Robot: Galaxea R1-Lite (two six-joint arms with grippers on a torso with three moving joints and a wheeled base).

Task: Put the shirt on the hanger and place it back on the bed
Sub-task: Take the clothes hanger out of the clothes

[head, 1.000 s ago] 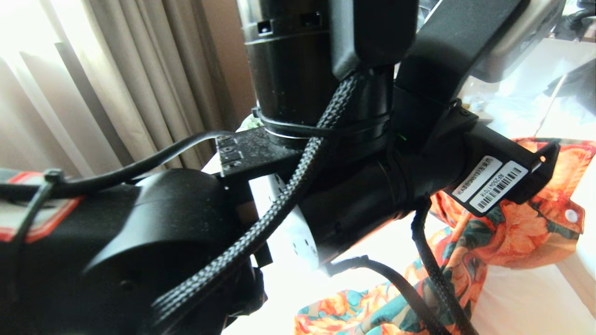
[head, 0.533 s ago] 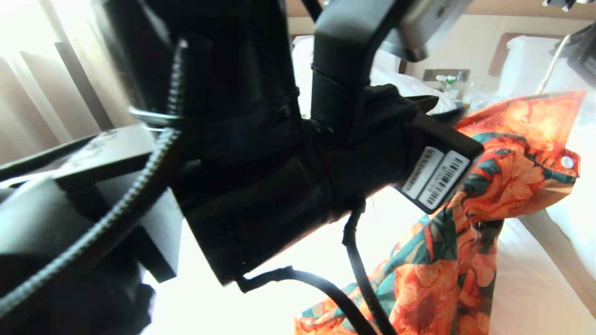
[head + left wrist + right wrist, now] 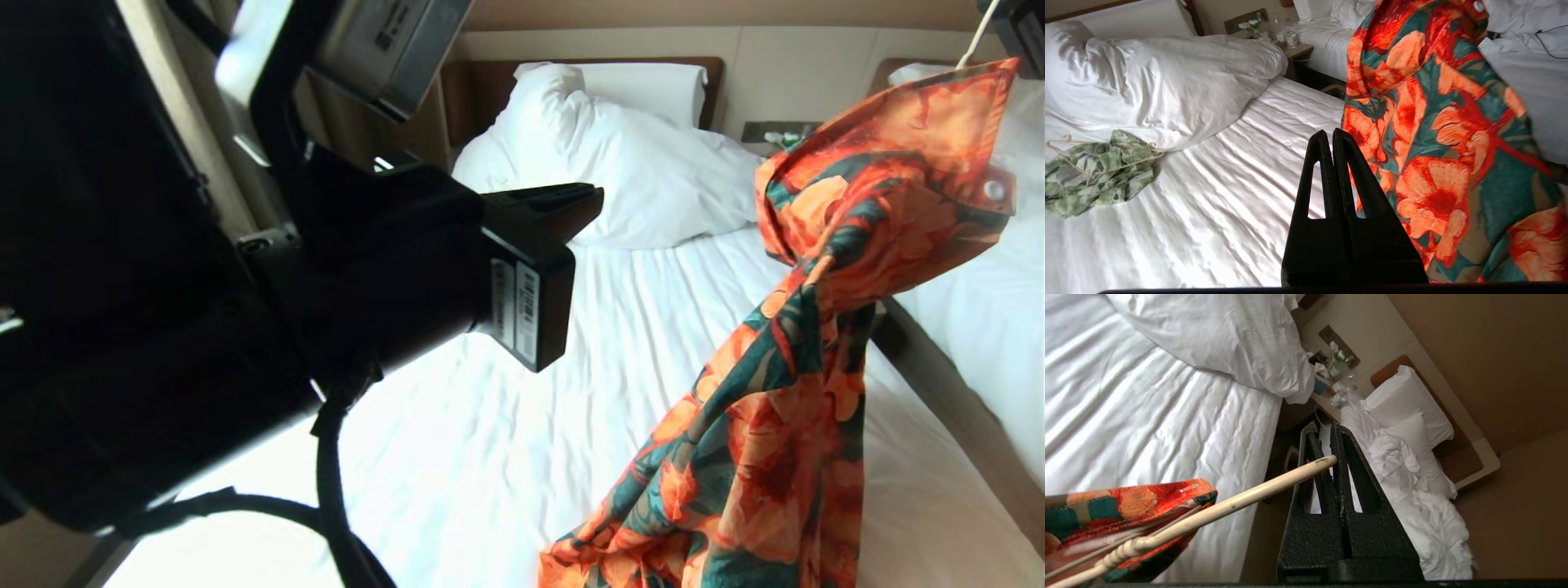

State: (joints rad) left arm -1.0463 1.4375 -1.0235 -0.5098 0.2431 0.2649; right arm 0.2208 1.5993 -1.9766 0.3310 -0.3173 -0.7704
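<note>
Your right claw was clenched on the hook of the hanger, holding the shirt up over the bed, long axis hanging straight down with the hem near the sheet. Your left claw was clenched on nothing, just beside the shirt's front. The set-down looked like the right arm's job: lower and lay it flat.

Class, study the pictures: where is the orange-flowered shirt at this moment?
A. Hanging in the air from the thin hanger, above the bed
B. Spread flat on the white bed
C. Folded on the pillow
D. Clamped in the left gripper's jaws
A: the shirt dangles from the hanger, held up by the right gripper over the bed.
</note>
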